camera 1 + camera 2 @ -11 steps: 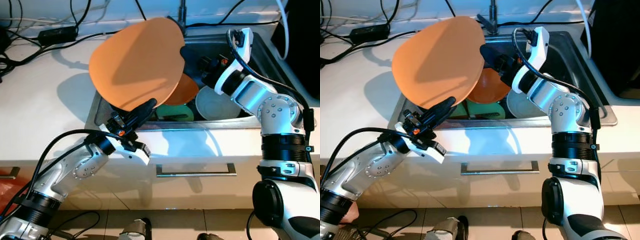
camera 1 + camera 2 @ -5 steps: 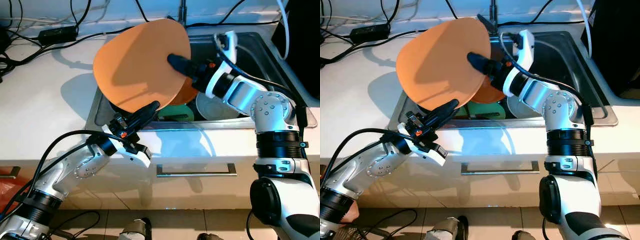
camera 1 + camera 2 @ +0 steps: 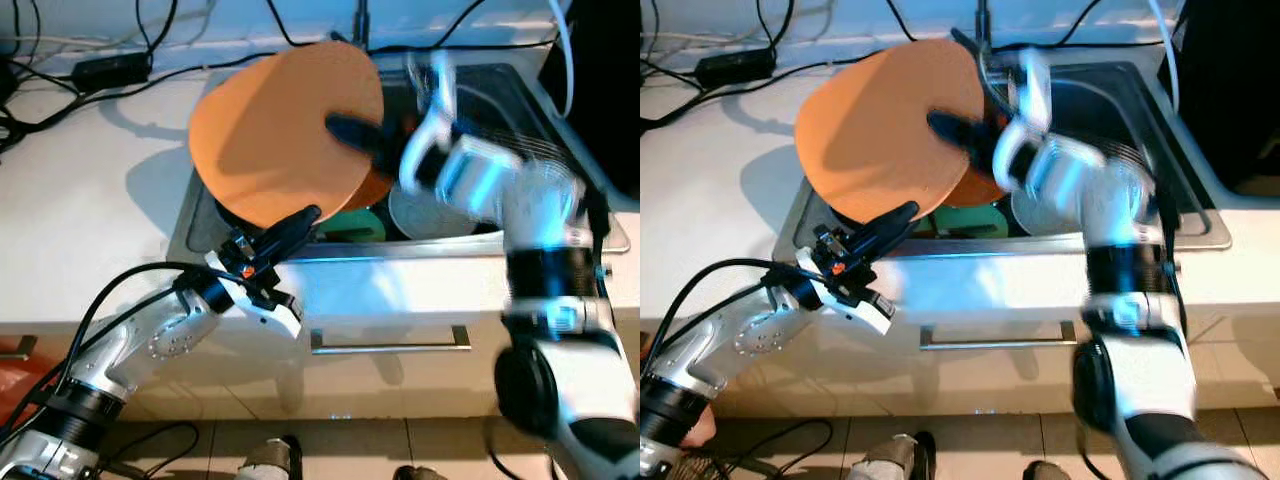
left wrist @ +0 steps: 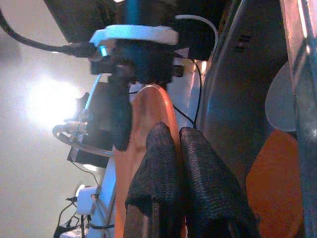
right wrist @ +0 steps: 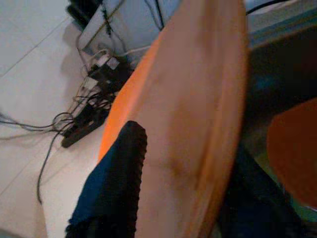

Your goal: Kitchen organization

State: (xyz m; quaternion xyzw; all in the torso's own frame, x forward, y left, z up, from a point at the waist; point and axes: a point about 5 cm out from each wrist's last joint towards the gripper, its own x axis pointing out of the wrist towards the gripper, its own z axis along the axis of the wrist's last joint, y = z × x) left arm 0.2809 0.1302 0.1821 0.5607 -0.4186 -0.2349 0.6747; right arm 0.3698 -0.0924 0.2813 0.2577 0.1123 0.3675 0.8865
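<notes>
A large orange plate (image 3: 285, 135) is held tilted on edge above the left end of a steel sink (image 3: 520, 100), its broad face toward the camera. The left gripper (image 3: 290, 226) pinches the plate's lower rim at about 6 o'clock, its two black fingers (image 4: 181, 168) closed on the edge, which the left wrist view shows pressed between them. The right gripper (image 3: 352, 132) reaches in from 3 o'clock. One black finger (image 5: 116, 183) lies across the plate's face and the other sits behind the rim, but it does not yet grip the plate. The right arm is blurred.

Behind the plate, at about 4 o'clock inside the sink, lies a second orange dish (image 3: 378, 185). A pale round plate (image 3: 425, 212) rests just beside it, toward 3 o'clock. The sink is set in a white counter (image 3: 90, 190). Black cables (image 3: 110, 68) trail along the counter's far edge at 10 o'clock. A drawer handle (image 3: 390, 342) runs below the sink at 6 o'clock.
</notes>
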